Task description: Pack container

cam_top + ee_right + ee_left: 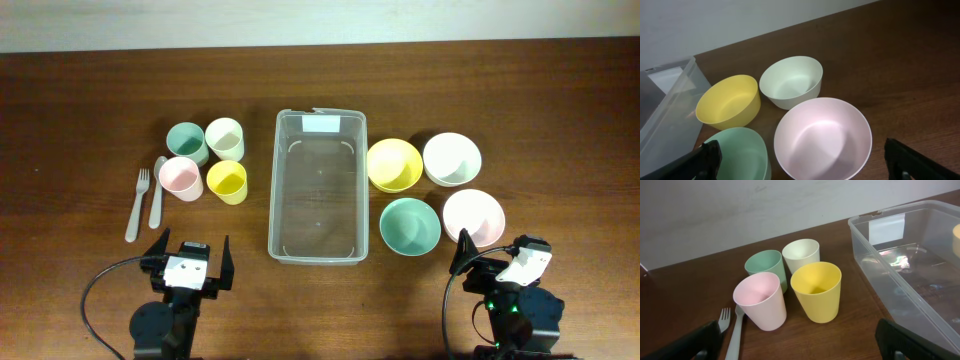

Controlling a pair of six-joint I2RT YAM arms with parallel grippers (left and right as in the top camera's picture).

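The clear rectangular container (316,187) lies empty at the table's middle, its white label at the far end; it also shows in the left wrist view (910,265). Left of it stand green (185,141), white (225,137), pink (180,178) and yellow (227,181) cups, with a fork (137,205) and spoon (157,190) beside them. Right of it sit yellow (394,164), white (452,159), green (410,226) and pink (473,217) bowls. My left gripper (190,262) is open and empty near the front edge. My right gripper (500,262) is open and empty, just in front of the pink bowl (822,137).
The wooden table (90,120) runs back to a pale wall (320,20). Black cables (95,290) trail by both arm bases at the front edge.
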